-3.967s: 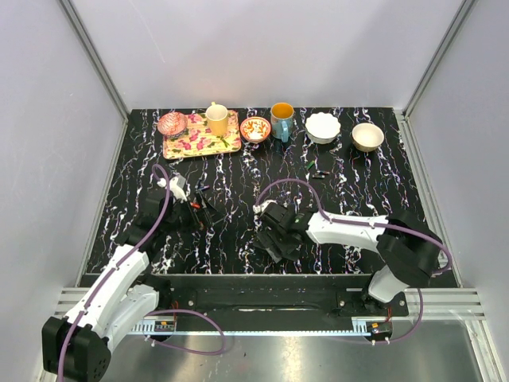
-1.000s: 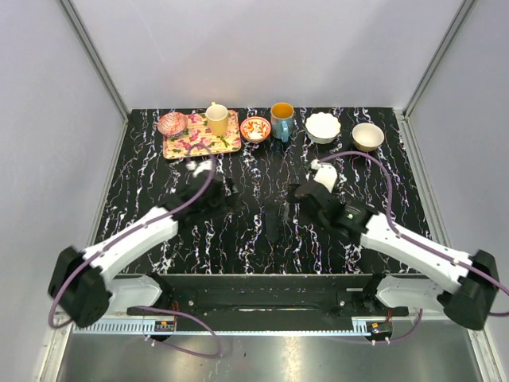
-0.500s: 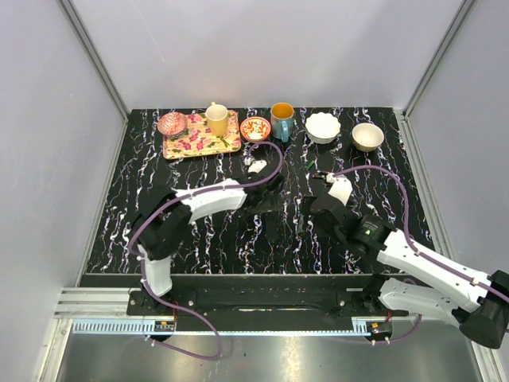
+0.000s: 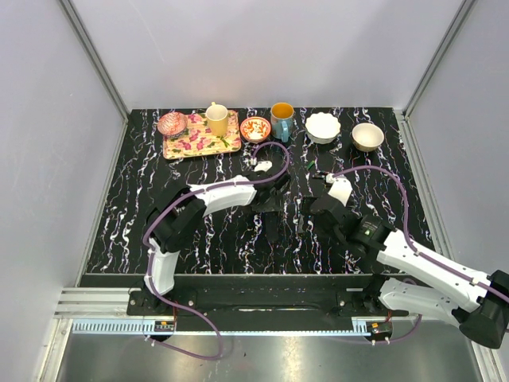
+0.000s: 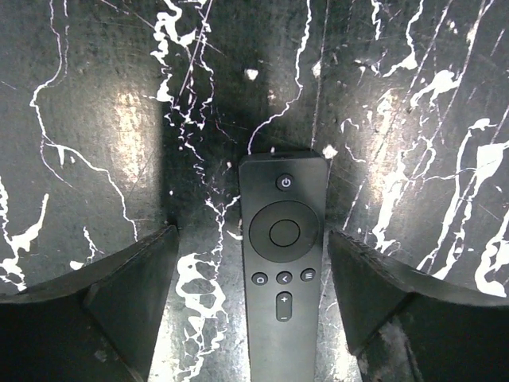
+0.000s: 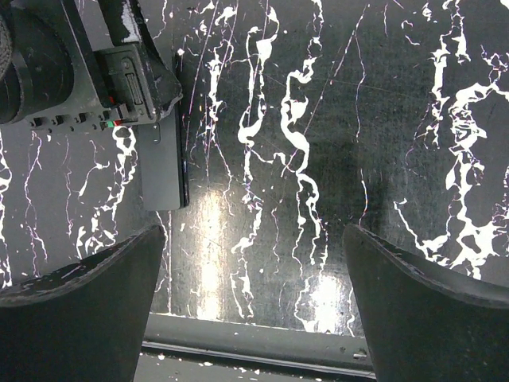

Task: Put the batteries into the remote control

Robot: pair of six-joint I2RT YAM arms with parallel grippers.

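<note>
1. On the black marbled tabletop (image 4: 135,207), near its middle, lies the remote control (image 5: 284,263). It lies flat with its buttons facing up.
2. Right above the remote control hangs the left pincer (image 5: 252,255). It is open, with one finger on each side of the remote control. The fingers (image 5: 135,294) do not touch it, so this pincer holds nothing.
3. Just to the right of the remote control is the right pincer (image 6: 254,278). It is wide open over bare tabletop and holds nothing.
4. Far behind the remote control, a flowery tray (image 4: 199,143), cups (image 4: 281,119) and bowls (image 4: 323,127) stand in a row.
</note>
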